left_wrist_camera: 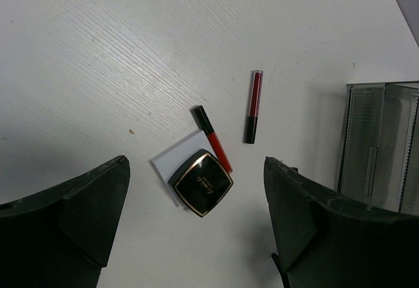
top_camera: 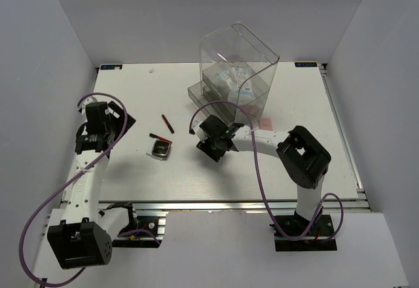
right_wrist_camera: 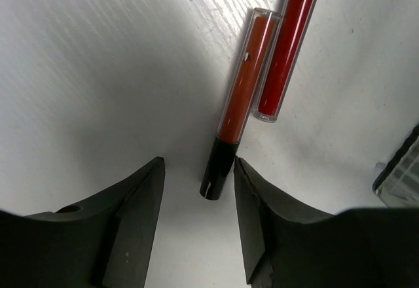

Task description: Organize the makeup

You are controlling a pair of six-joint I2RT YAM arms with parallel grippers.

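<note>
**Straddling a lip-gloss tube (right_wrist_camera: 242, 95); most makeup not stowed**

My right gripper (right_wrist_camera: 198, 170) has jaws apart around the tube's black cap, not clamped. The left gripper (left_wrist_camera: 194, 170) hangs wide open to the left of the black compact (left_wrist_camera: 201, 182). Only white packets (top_camera: 230, 78) sit in the clear drawer case (top_camera: 258, 62). Compact, other tubes (left_wrist_camera: 253, 105) and pink square (top_camera: 268, 122) remain, I judge.
</note>
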